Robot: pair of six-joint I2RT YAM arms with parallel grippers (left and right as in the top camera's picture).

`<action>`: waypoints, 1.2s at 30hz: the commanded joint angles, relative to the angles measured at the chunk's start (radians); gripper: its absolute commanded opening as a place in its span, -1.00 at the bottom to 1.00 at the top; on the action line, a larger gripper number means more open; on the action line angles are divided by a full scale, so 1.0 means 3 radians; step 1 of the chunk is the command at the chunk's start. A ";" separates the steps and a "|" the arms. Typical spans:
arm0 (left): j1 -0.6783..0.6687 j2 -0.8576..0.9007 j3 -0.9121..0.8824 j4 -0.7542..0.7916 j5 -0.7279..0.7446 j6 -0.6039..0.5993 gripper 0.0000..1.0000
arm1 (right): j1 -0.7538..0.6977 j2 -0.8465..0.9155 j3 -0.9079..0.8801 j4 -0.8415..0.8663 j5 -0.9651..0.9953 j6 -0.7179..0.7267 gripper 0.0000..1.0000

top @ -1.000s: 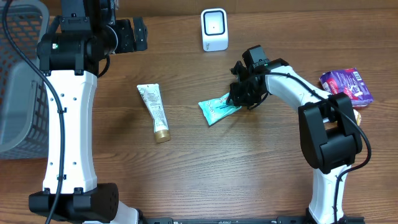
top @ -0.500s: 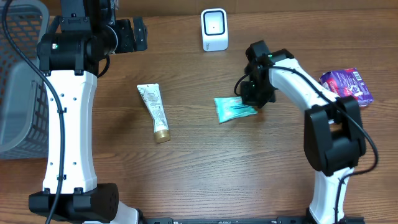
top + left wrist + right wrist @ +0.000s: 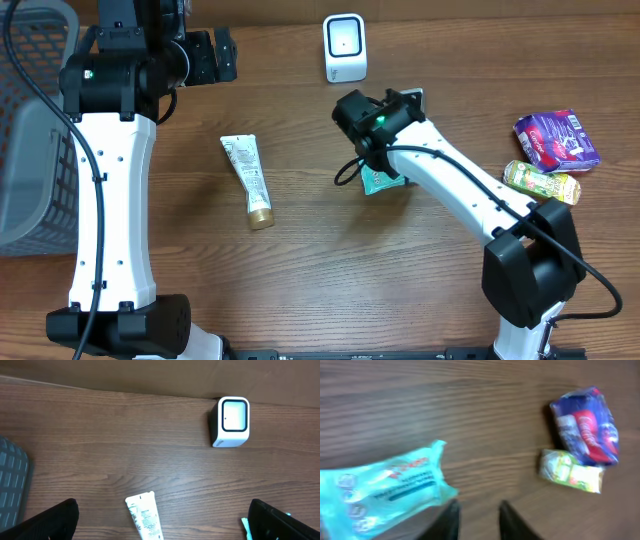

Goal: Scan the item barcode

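Item under task: teal packet [image 3: 380,492], lying flat on the worktop [image 3: 320,260] with its printed face up. In the overhead view it is partly covered by the right arm. No barcode can be made out on the visible face.

Right hand [image 3: 479,507]: released. Its fingers stand slightly parted well above the worktop, with nothing between them.

Left hand [image 3: 164,506]: spread wide and empty, held near the far edge.

Handling, as judged: a light, soft film pack that will likely flex and sag when lifted. The film looks slick, so a shallow pinch could slip. A hold across the narrow width near one end appears soundest, leaving the faces free to show.

Surface: smooth wood grain, on which the packet may slide rather than lift.

Room: the scanner [image 3: 345,47] stands beyond the packet with bare worktop between them. The tube [image 3: 248,180] lies well apart to one side. The purple pack [image 3: 556,138] and yellow pack [image 3: 540,180] lie well apart to the other. The basket [image 3: 30,130] sits at the edge.
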 commanded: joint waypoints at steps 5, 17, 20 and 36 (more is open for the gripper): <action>-0.0017 0.0027 0.0045 -0.0001 -0.0010 0.0062 1.00 | -0.0085 0.0011 0.0029 0.0622 -0.0965 -0.0988 0.03; -0.0017 0.0027 0.0045 -0.0001 -0.0010 0.0062 1.00 | 0.0576 0.0607 0.0029 0.0909 -0.0092 -0.1130 0.52; -0.0017 0.0027 0.0045 -0.0001 -0.0010 0.0062 0.99 | 0.0744 0.0814 0.0031 0.0999 0.0277 -0.1256 0.53; -0.0017 0.0027 0.0045 0.0000 -0.0010 0.0062 1.00 | 0.0638 0.1242 0.0029 0.0651 0.0341 -0.0744 0.26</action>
